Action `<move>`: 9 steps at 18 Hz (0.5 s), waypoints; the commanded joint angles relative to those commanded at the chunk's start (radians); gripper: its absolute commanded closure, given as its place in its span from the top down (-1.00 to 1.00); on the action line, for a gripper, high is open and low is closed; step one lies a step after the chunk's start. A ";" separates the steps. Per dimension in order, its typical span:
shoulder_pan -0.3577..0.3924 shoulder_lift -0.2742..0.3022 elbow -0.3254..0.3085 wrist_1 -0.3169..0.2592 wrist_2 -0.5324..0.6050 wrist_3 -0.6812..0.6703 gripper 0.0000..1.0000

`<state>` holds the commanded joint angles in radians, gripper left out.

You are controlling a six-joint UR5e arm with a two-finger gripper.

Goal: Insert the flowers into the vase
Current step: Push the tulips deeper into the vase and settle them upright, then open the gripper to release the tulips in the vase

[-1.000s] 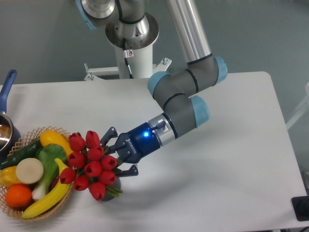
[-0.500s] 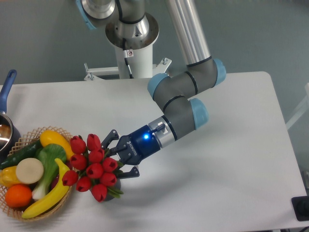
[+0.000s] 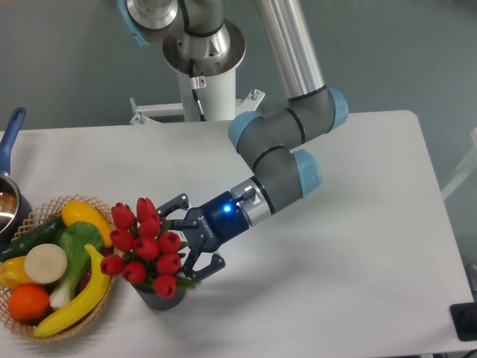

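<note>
- Spreading apart now, the gripper (image 3: 192,240) stands with its dark fingers splayed wide just right of the flowers (image 3: 144,243); half a second ago those fingers sat closer in around the stems, so from where I stand it looks like a release.
- Nothing seems to be held between the jaws any more, though the lower fingertip lies so near the green leaves that I cannot rule out a light touch.
- The bunch has risen and straightened: a second ago the red buds hung low and leaned out toward the front edge, hiding what was under them; now they stand higher.
- Below them the vase (image 3: 159,295) shows as a dark grey cup on the table (image 3: 358,246), with the stems running down into its mouth. How deep they go I cannot see.
- The wicker basket (image 3: 46,211) of toy fruit sits just left of the vase, its banana (image 3: 74,303) close beside the buds.
- My reading is that the insertion is done or nearly so; the remaining worry is the top-heavy bunch tipping when the arm backs off.
</note>
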<state>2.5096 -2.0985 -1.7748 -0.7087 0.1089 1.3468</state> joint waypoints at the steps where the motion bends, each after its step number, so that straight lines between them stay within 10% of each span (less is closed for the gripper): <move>1: 0.003 0.002 0.000 0.000 0.000 0.000 0.94; 9: 0.023 0.080 -0.057 0.000 0.006 0.002 1.00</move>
<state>2.5325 -2.0188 -1.8316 -0.7087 0.1150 1.3484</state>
